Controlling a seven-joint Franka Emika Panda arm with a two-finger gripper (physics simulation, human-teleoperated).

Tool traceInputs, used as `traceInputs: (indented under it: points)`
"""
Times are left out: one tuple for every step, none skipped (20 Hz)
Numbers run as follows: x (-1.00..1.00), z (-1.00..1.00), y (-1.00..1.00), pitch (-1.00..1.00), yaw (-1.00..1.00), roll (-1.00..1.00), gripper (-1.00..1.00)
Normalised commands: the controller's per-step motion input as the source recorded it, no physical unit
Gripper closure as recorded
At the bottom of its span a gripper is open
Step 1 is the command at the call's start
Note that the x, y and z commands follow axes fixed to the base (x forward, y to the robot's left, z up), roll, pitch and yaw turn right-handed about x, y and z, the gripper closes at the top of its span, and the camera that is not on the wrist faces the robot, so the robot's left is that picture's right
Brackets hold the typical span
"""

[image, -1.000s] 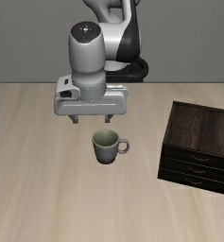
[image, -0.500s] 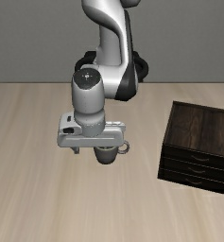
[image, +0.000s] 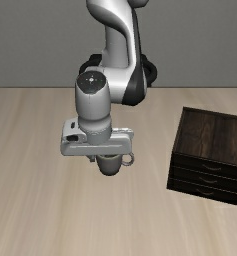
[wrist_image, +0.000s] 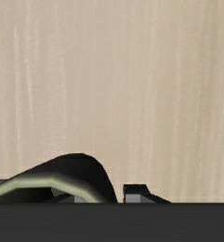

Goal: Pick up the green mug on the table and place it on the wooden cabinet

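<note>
**Ana:** Gripper first, where is it? I mean the grey two-finger gripper (image: 100,157).

**Ben:** It is low over the pale wood-grain table (image: 30,200), with the arm's grey wrist right above it. It sits down at the round green mug (image: 115,165) and covers most of the mug in the exterior view.

**Ana:** Apart, together, or clamped on the mug?

**Ben:** I cannot tell. The hand's body hides that in the exterior view, and the wrist view does not settle it.

**Ana:** What does the wrist view show?

**Ben:** The mug's green rim and dark inside (wrist_image: 47,178) curve close against the gripper (wrist_image: 106,194), with bare table (wrist_image: 113,76) beyond.

**Ana:** And the mug itself?

**Ben:** Upright, apparently standing on the table near its middle. Its handle sticks out toward the exterior view's right.

**Ana:** The cabinet?

**Ben:** A dark-brown boxy wooden cabinet (image: 210,150) stands on the table at the exterior view's right, showing three drawer fronts. Bare table lies between it and the mug, and its top has nothing on it.
</note>
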Motion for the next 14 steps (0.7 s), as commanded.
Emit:
traceInputs:
  points:
    - [0.0, 1.0, 0.0, 0.0, 0.0, 0.0, 1.0]
    - [0.0, 1.0, 0.0, 0.0, 0.0, 0.0, 1.0]
    - [0.0, 1.0, 0.0, 0.0, 0.0, 0.0, 1.0]
    - [0.0, 1.0, 0.0, 0.0, 0.0, 0.0, 1.0]
    - [0.0, 1.0, 0.0, 0.0, 0.0, 0.0, 1.0]
    - [0.0, 1.0, 0.0, 0.0, 0.0, 0.0, 1.0]
    - [0.0, 1.0, 0.0, 0.0, 0.0, 0.0, 1.0]
    - [0.0, 1.0, 0.0, 0.0, 0.0, 0.0, 1.0]
    - [0.0, 1.0, 0.0, 0.0, 0.0, 0.0, 1.0]
    - [0.0, 1.0, 0.0, 0.0, 0.0, 0.0, 1.0]
    - [0.0, 1.0, 0.0, 0.0, 0.0, 0.0, 1.0]
    - [0.0, 1.0, 0.0, 0.0, 0.0, 0.0, 1.0]
    - [0.0, 1.0, 0.0, 0.0, 0.0, 0.0, 1.0]
    - [0.0, 1.0, 0.0, 0.0, 0.0, 0.0, 1.0]
